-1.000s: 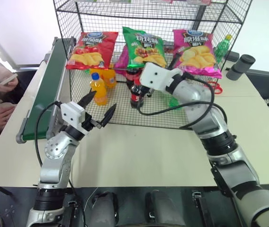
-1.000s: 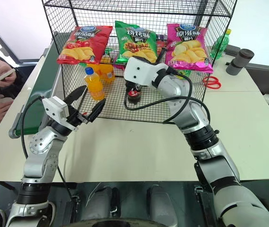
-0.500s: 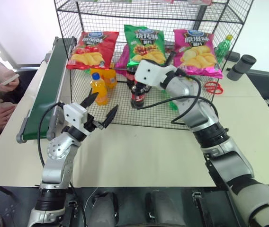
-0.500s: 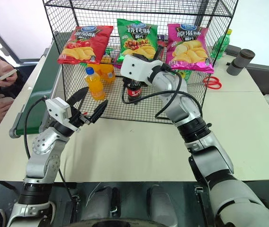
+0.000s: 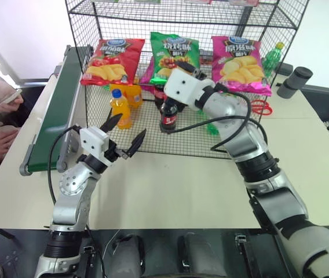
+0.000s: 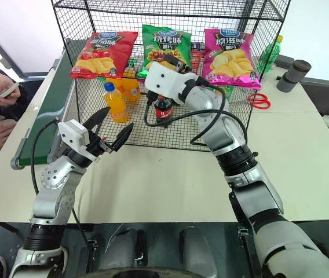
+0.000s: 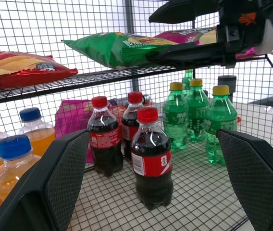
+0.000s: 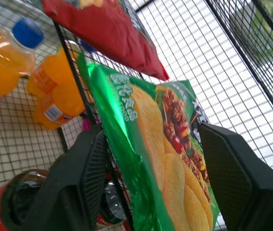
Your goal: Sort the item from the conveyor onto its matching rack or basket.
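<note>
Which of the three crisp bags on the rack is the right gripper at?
The green crisp bag, the middle one, between the red crisp bag and the pink crisp bag; the right gripper is open around it.

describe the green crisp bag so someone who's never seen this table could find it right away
Look at the tall black wire rack standing on the table beside the conveyor. Three crisp bags lie in a row on its middle shelf, above the drink bottles. The green crisp bag is the middle one, between a red bag and a pink bag, with the right gripper at its front edge, jaws apart either side of it.
</note>
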Robot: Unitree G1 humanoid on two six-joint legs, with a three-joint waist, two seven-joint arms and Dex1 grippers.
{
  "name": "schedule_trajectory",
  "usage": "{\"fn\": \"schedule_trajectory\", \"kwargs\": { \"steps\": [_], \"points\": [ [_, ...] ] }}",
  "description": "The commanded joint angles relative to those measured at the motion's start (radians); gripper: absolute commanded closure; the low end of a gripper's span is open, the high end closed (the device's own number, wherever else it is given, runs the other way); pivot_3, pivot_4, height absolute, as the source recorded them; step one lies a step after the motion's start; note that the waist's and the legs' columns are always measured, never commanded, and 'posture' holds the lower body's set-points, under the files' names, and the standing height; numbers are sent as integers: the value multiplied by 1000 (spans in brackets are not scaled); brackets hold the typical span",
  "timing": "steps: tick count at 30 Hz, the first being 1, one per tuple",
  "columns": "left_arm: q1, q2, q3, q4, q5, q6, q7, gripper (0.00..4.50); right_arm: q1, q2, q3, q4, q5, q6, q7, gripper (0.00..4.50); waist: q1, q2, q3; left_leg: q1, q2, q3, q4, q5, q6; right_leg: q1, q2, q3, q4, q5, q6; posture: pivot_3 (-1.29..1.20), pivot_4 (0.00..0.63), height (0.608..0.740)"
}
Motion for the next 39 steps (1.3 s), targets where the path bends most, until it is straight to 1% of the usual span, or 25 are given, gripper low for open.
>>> {"fn": "schedule_trajectory", "kwargs": {
  "steps": [1, 6, 9, 13, 14, 18, 19, 20, 22, 24, 25, 27, 29, 30, 32, 34, 36, 39],
  "points": [
    [-12, 0, -1, -35, 2, -18, 0, 0, 21, -27, -23, -61, 13, -12, 19, 1485, 0, 0, 0, 0, 0, 0, 0, 0, 0, 0, 0, 0, 0, 0, 0, 0, 150, 740],
    [-10, 11, 6, -36, 0, -17, -5, 0, 94, -71, -41, -156, 30, -3, 60, 1485, 1, 0, 0, 0, 0, 0, 0, 0, 0, 0, 0, 0, 0, 0, 0, 0, 150, 740],
    [0, 31, 26, -28, -10, -19, -20, 0, 166, -101, -108, -292, 99, 32, 104, 1485, 4, 0, 0, 0, 0, -1, 0, 0, 0, 0, 0, 0, 0, 0, 0, 0, 150, 740],
    [16, 74, 57, -13, -51, -22, -74, 0, 220, -91, -270, -434, 284, 55, 120, 1485, 1, 0, 0, 0, 0, -2, 0, 0, 0, 0, 0, 0, 0, 0, 0, 0, 150, 740],
    [20, 92, 68, -7, -72, -14, -102, 0, 262, -85, -309, -480, 360, 100, 146, 1485, 2, 0, 0, 0, 0, -3, 0, 0, 0, 0, 0, 0, 0, 0, 0, 0, 150, 740],
    [37, 168, 108, 19, -159, 19, -223, 0, 487, -61, -470, -642, 686, 278, 234, 1485, 7, -1, -1, 1, 1, -4, -1, 0, 0, 4, 1, -3, -2, 0, 0, 0, 150, 740],
    [43, 186, 115, 24, -172, 22, -251, 0, 548, -70, -503, -676, 756, 302, 264, 1485, 8, -1, 0, 1, 1, -5, -1, 0, 0, 3, 1, -3, -2, 0, 0, 0, 150, 740],
    [48, 200, 121, 27, -181, 21, -272, 0, 602, -89, -524, -701, 792, 299, 290, 1485, 8, 0, 0, 1, 1, -5, -1, 0, 0, 4, -1, -3, -2, 0, 0, 0, 150, 740],
    [67, 233, 142, 16, -244, 82, -313, 0, 715, -120, -596, -742, 902, 343, 323, 1485, 6, 1, 0, 1, 1, -5, -1, -1, 2, 3, -3, -2, -2, 0, 0, 0, 150, 740],
    [90, 259, 176, 3, -330, 165, -342, 0, 828, -171, -641, -763, 920, 298, 378, 1485, 3, 1, 0, 1, 1, -5, -1, -1, 2, 4, -3, -2, -2, 0, 0, 0, 150, 740],
    [101, 276, 186, 4, -356, 211, -345, 0, 872, -196, -656, -764, 946, 307, 403, 1485, 2, 1, 0, 2, 0, -5, -1, -1, 2, 4, -3, -2, -2, 0, 0, 0, 150, 740],
    [114, 302, 206, 15, -366, 255, -343, 0, 940, -234, -674, -747, 958, 282, 437, 1485, -1, 0, 0, 3, 0, -5, -1, -1, 2, 5, -2, -2, -2, 0, 0, 0, 150, 740],
    [124, 326, 223, 30, -345, 278, -323, 0, 991, -257, -688, -713, 946, 240, 456, 1485, -1, 1, 0, 4, 0, -6, -1, -1, 2, 5, -1, -2, -2, 0, -1, 0, 150, 740],
    [126, 336, 229, 42, -329, 278, -321, 0, 1009, -266, -695, -697, 947, 229, 465, 1485, 0, 0, 0, 4, 0, -6, -1, -1, 2, 5, 0, -2, -2, 0, -1, 0, 150, 740],
    [124, 358, 232, 75, -311, 278, -343, 0, 1030, -271, -721, -673, 1011, 256, 475, 1485, 2, 0, 0, 4, -1, -7, -1, -1, 2, 5, 0, -2, -2, 0, -1, 0, 150, 740],
    [115, 370, 232, 97, -313, 307, -340, 0, 1058, -285, -732, -619, 999, 227, 494, 1485, 4, 0, 0, 4, -1, -6, -1, -1, 2, 5, 0, -2, -2, -1, -1, 0, 150, 740],
    [99, 362, 235, 134, -275, 264, -321, 0, 1078, -299, -723, -587, 972, 184, 515, 1485, 6, 0, 0, 3, -1, -6, -1, -1, 2, 5, -1, -2, -2, -1, -1, 0, 150, 740],
    [102, 369, 219, 152, -237, 245, -331, 0, 1036, -297, -719, -599, 1020, 206, 483, 1485, 6, 0, 0, 3, -2, -6, -1, -1, 2, 5, -1, -2, -2, -1, -1, 0, 150, 740]
  ]
}}
